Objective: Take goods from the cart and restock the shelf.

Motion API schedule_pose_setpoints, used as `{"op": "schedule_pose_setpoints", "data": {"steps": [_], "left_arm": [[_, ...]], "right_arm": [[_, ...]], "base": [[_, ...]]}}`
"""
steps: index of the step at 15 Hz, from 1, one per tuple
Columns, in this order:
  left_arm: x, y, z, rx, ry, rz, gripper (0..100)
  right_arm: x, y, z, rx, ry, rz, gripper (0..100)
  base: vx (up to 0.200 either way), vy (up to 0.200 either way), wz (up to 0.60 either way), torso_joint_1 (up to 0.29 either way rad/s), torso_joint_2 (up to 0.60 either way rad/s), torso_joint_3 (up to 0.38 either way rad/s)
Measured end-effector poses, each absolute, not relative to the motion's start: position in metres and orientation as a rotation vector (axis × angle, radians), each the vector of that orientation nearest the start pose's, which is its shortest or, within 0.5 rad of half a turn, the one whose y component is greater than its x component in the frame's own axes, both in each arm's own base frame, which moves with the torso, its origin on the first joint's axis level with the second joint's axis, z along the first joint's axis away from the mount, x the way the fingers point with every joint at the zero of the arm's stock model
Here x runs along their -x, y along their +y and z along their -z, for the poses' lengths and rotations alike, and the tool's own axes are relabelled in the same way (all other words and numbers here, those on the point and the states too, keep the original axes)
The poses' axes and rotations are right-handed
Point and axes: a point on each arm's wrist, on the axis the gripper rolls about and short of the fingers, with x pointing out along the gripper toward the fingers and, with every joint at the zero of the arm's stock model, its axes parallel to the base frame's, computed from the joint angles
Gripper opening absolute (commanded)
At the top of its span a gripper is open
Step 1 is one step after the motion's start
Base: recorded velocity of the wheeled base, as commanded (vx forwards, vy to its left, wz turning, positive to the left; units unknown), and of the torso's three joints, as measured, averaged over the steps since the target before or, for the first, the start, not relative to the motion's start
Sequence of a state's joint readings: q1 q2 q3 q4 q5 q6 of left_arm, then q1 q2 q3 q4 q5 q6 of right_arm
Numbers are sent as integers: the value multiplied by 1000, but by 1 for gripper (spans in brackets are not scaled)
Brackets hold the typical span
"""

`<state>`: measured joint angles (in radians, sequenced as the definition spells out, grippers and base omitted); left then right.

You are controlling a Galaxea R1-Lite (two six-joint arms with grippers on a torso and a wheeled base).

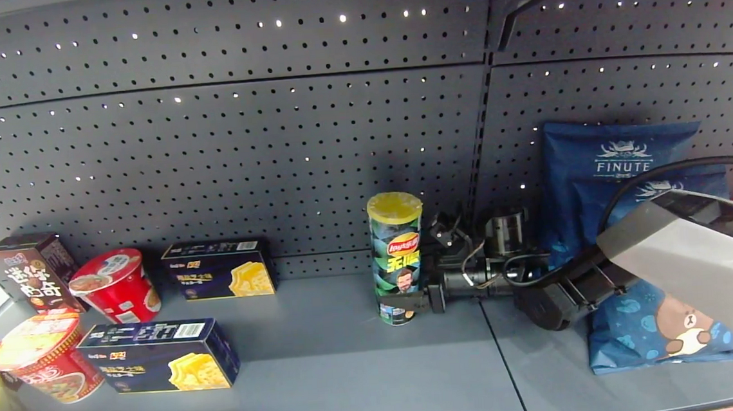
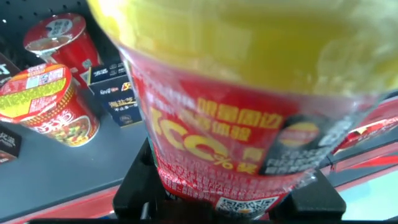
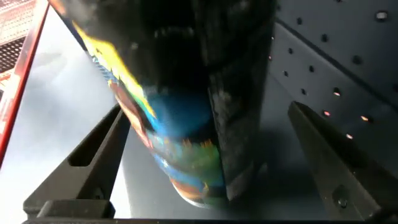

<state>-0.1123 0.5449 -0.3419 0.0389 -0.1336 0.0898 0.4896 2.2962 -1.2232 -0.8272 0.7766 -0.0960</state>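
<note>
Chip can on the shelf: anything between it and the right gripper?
Nothing visible. The chip can stands upright on the shelf, and the right gripper has its open jaws on either side of it, low near the base.

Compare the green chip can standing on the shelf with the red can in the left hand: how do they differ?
Label: the green chip can is dark green, the red can is red. Support: the green chip can stands upright on the shelf, with the open right hand around its base; the red can is gripped by the left hand. Both have yellow lids.
</note>
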Motion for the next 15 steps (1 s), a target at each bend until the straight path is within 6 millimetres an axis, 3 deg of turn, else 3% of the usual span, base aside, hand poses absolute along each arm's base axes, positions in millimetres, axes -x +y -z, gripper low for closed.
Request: {"op": "schedule_pose_setpoints", "data": {"steps": [8,11,15], "left_arm": [[-23,-5,-170,-85,206,244,0],[-17,-5,-166,-84,206,238,0],[-13,-4,-165,-84,184,244,0]], "right_arm": [[-375,228,-82,50,216,-1230,0],[-353,231,-97,47,224,-1205,0],[-303,237,-124,23,223,-1184,0]], "base": [[0,0,0,0,0,0],[0,0,0,0,0,0],[0,0,0,0,0,0]]}}
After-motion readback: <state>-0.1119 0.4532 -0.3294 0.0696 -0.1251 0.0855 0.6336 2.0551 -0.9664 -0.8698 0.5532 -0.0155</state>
